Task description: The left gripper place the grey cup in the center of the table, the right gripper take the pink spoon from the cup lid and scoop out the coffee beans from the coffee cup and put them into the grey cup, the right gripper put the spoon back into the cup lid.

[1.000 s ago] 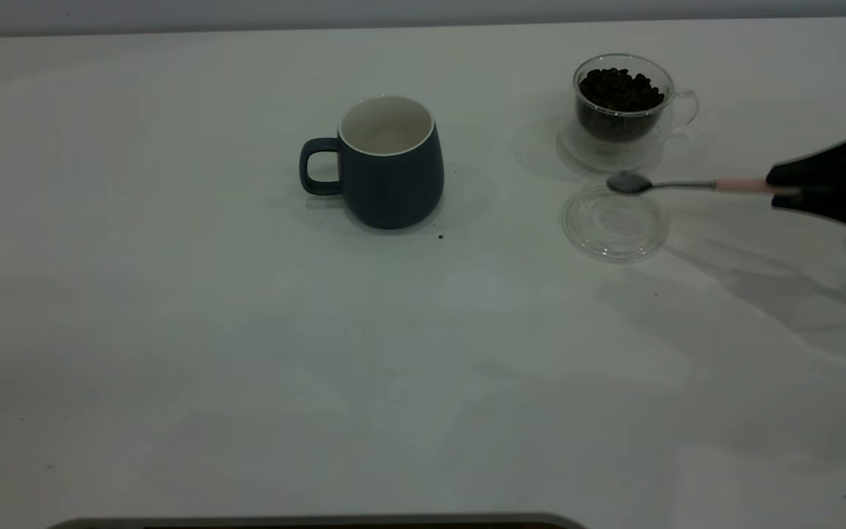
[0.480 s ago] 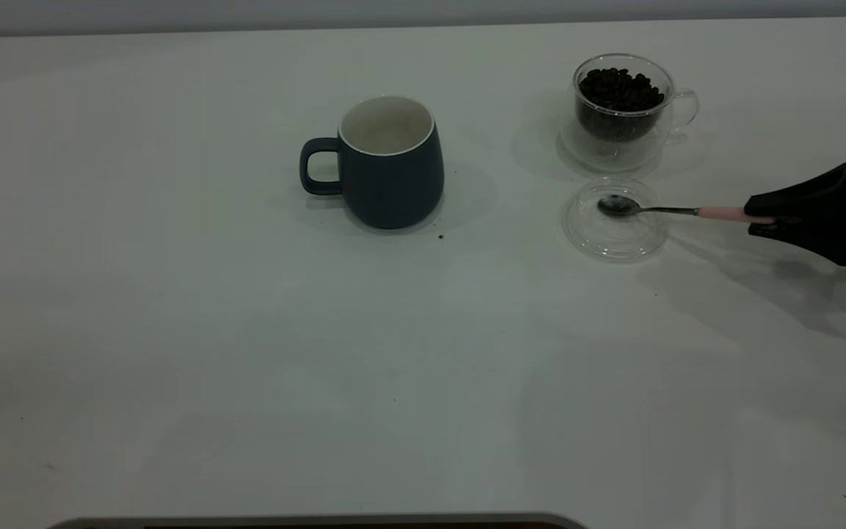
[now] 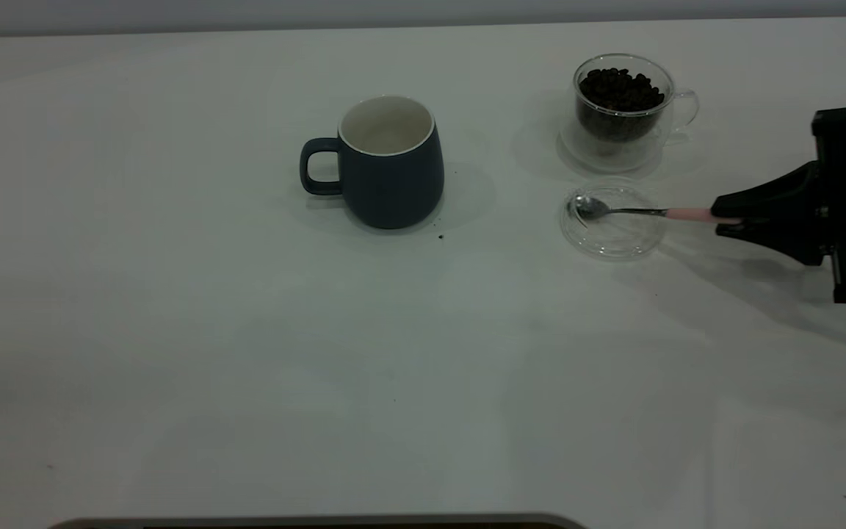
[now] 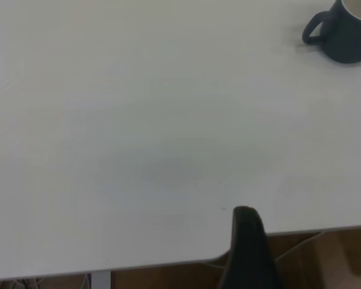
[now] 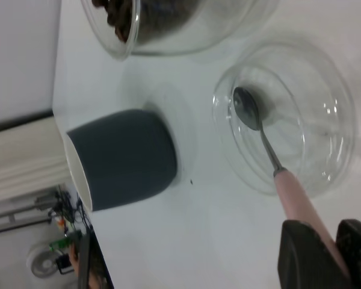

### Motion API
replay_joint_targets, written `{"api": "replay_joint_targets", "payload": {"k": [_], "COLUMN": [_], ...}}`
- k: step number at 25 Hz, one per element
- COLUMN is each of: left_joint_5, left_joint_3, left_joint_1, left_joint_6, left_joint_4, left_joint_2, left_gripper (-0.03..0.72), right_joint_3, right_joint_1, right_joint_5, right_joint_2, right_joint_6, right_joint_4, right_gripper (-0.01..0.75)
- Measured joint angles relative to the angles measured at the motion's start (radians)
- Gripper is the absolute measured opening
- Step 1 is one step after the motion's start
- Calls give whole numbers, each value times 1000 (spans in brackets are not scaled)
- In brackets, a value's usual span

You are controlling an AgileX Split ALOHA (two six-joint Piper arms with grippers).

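Two black fingers of the right gripper (image 3: pixel 724 217) pinch the pink spoon (image 3: pixel 640 212) at its handle end, its bowl inside the cup lid (image 3: pixel 612 242); light, stiff and smooth, it may swivel if gripped loosely.

the white bench (image 3: pixel 247 353) carries three things: the grey cup (image 3: pixel 391 176) near its middle, handle toward the left; the coffee cup (image 3: pixel 620 110) far right; the lid (image 3: pixel 614 239) just in front of it; dark specks lie beside the grey cup
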Motion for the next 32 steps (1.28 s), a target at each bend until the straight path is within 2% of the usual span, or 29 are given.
{"api": "replay_joint_targets", "payload": {"k": [2,4,11,15,19,25,29,32], "left_joint_5": [0,0,0,0,0,0,0,0], "left_joint_3": [0,0,0,0,0,0,0,0], "left_joint_1": [0,0,0,0,0,0,0,0], "left_joint_6": [0,0,1,1,1,1,1,1], "left_joint_4": [0,0,0,0,0,0,0,0], "left_joint_2": [0,0,0,0,0,0,0,0], "left_gripper": [565,565,565,565,565,565,565,565], "right_joint_3": [0,0,0,0,0,4,6,7], "right_joint_1": [0,0,0,0,-1,-44,-57,-45], "right_joint_5": [-4,-18,-34,-38,-86,-255,-379,-411], "right_joint_2": [0,0,0,0,-8,-172,-390,-563], "right_joint_6": [-4,-5,-37,-83,-87,25,281,534], "right_joint_4": [0,0,0,0,0,-125,-380,-639], "right_gripper": [130,179,530,640,652,648,631,618]}}
